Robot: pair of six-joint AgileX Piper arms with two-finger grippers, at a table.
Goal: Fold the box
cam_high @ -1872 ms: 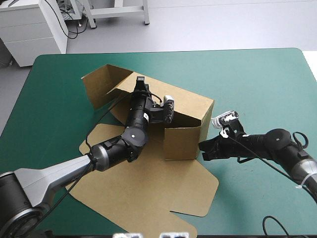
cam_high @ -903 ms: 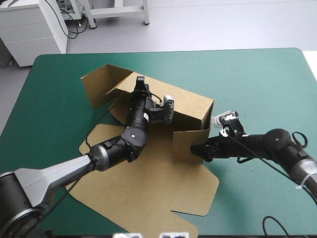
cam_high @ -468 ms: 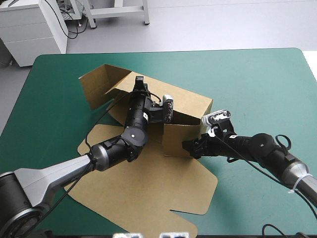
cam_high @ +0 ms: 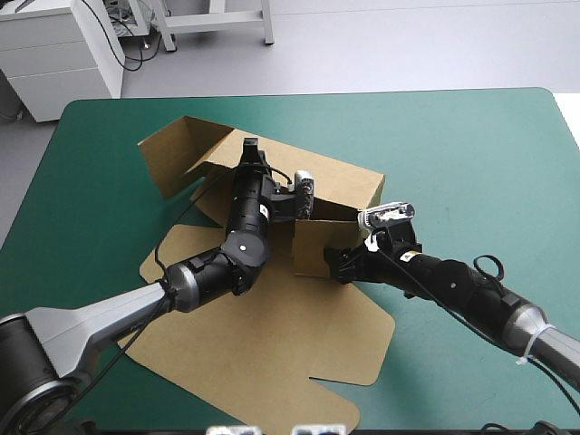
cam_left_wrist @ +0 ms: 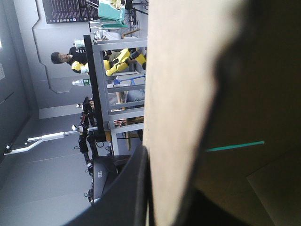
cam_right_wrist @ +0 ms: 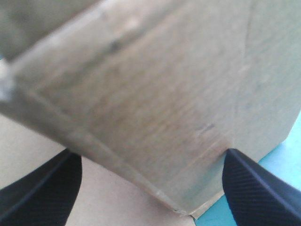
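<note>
The left gripper (cam_left_wrist: 171,197) pinches an upright wall of the brown box (cam_left_wrist: 183,84). The sheet runs up between its two black fingers (cam_left_wrist: 127,188), which press against it from either side. On the wall's shadowed side, a thin strip of teal-green cover (cam_left_wrist: 235,146) shows between dark board.

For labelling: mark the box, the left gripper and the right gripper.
box (cam_high: 349,186), high view, far raised wall.
left gripper (cam_high: 250,147), high view, fingertips at wall.
right gripper (cam_high: 338,263), high view, fingertips at flap.
</note>
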